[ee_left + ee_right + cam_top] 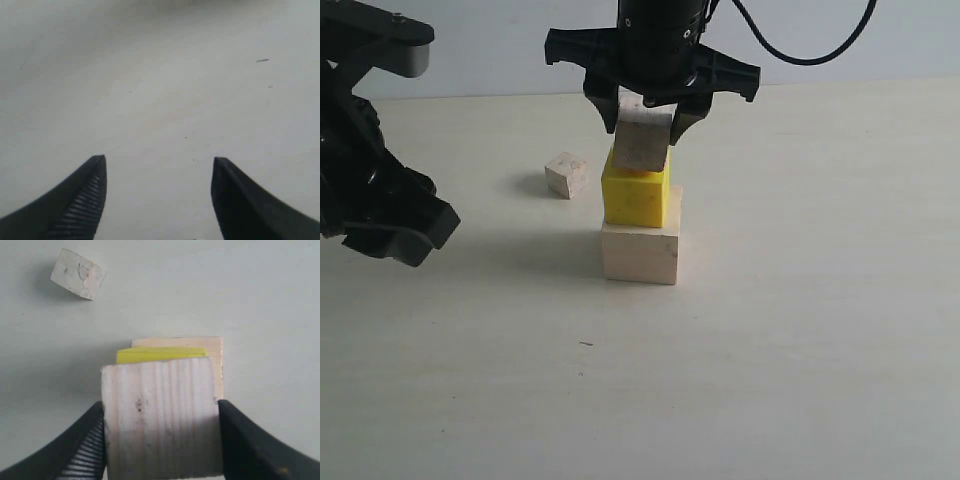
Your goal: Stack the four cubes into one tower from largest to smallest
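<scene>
Pale tabletop [770, 400] lies bare in front and to the right of my stack: the yellow cube [635, 198] sits on the large wood cube [640, 255], and my right gripper [642, 130] is clamped on the small wood cube [642, 150], tilted at the yellow top. Behind-left sits the smallest cube [567, 175], apart; my left wrist view alone shows the left gripper [160, 159] spread over bare table.

Four cubes, two grippers.
Three pale wood: large wood cube [640, 255] under the yellow cube [637, 198], small wood cube [642, 140] above it, smallest wood cube [567, 175] left of it. One yellow. One left gripper [160, 159], one right gripper [161, 405].
</scene>
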`<state>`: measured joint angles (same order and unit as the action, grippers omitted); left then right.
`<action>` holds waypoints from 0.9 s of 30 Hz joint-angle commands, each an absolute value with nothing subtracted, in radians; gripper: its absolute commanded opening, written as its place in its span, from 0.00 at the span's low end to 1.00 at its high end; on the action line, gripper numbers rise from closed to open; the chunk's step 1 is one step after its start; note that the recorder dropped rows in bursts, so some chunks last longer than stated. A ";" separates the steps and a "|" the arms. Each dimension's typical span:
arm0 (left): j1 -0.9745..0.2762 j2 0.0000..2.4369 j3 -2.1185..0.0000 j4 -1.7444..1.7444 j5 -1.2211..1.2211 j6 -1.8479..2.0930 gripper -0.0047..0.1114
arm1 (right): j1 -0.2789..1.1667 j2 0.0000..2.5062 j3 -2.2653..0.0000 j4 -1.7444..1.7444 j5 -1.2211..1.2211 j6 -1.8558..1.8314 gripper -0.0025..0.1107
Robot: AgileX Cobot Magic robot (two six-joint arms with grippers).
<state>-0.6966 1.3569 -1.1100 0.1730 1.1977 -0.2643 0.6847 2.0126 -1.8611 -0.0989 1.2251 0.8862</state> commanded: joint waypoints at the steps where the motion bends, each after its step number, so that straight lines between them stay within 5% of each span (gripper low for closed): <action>1: -0.697 1.350 -1.105 0.165 1.194 -0.269 0.55 | 0.686 2.007 -1.869 -0.105 1.221 0.891 0.23; 7: -0.697 1.350 -1.105 0.165 1.196 -0.269 0.55 | 0.686 2.007 -1.869 -0.107 1.221 0.891 0.38; 27: -0.697 1.350 -1.105 0.163 1.196 -0.269 0.55 | 0.686 2.007 -1.869 -0.083 1.221 0.893 0.58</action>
